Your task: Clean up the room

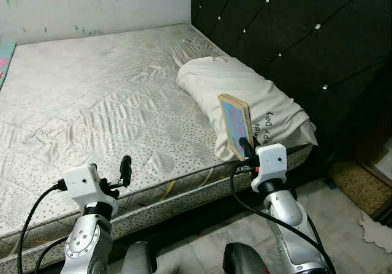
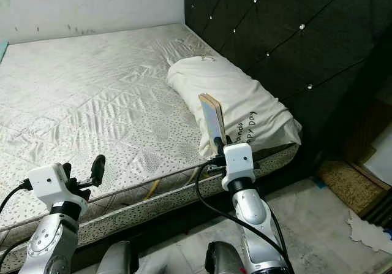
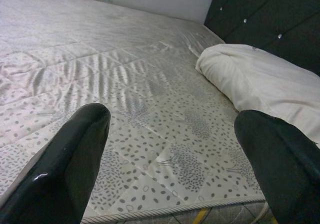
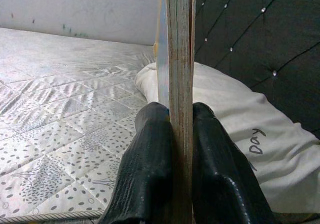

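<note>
1. Two silver arms rise at the near edge of the head views, before the mattress [image 1: 104,96] side.
2. Left gripper [image 1: 125,170] hovers over the mattress's near edge, fingers [image 3: 75,159] spread wide, empty.
3. Right gripper [image 4: 175,134] is clenched on one book [image 1: 235,124], held upright on its edge, blue cover facing left.
4. Book stands just before one white pillow [image 1: 245,99], which lies on the mattress against the dark tufted headboard [image 1: 294,29].
5. Pillow bears black lettering on its near end.
6. One brown mat [image 1: 358,185] lies on the tiled floor [image 1: 334,225] to the right, beside the bed.
</note>
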`<state>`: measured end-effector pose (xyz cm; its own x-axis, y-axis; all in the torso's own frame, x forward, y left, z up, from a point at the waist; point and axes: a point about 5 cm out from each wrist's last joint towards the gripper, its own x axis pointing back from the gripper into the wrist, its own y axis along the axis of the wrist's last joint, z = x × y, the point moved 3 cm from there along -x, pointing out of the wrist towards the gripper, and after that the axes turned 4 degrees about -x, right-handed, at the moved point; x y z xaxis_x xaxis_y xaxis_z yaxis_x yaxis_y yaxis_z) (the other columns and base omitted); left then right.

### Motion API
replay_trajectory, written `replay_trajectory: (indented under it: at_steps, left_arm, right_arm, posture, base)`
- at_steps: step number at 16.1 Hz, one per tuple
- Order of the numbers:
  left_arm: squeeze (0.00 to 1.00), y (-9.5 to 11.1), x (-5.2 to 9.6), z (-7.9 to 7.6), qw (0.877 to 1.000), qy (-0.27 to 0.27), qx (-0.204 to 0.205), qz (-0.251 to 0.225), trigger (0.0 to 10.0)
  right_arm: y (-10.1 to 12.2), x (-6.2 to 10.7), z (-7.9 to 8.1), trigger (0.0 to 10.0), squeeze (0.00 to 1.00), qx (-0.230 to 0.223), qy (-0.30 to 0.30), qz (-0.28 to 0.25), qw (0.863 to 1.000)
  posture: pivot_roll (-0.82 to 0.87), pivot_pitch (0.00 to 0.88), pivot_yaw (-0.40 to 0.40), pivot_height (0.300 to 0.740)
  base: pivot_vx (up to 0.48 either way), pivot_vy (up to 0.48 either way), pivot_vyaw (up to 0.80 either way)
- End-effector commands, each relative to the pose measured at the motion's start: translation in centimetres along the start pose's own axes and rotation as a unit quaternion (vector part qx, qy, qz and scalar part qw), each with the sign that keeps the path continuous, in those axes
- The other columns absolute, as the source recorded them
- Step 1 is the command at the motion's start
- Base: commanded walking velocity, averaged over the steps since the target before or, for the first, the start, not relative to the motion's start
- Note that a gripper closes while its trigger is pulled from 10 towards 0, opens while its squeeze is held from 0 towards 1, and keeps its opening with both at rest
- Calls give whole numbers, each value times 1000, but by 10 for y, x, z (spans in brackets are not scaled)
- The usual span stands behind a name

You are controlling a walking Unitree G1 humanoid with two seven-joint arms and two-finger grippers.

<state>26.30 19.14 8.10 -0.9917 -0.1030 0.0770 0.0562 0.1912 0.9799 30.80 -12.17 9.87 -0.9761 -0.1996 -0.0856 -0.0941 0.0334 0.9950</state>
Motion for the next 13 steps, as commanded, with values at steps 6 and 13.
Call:
replay_trajectory:
  at_steps: [6,13]
  left_arm:
    - [0,0,-1,-2,1000,0,0,3,10000]
    - [0,0,-2,-2,1000,1,2,2,10000]
  right_arm:
    - [14,-2,5,10000,0,-2,13,-32,999]
    - [13,-4,7,10000,0,-11,13,-27,999]
  posture:
    - [-75,0,-16,613]
    - [-74,0,-18,598]
  base:
    - [0,0,0]
    - [0,0,0]
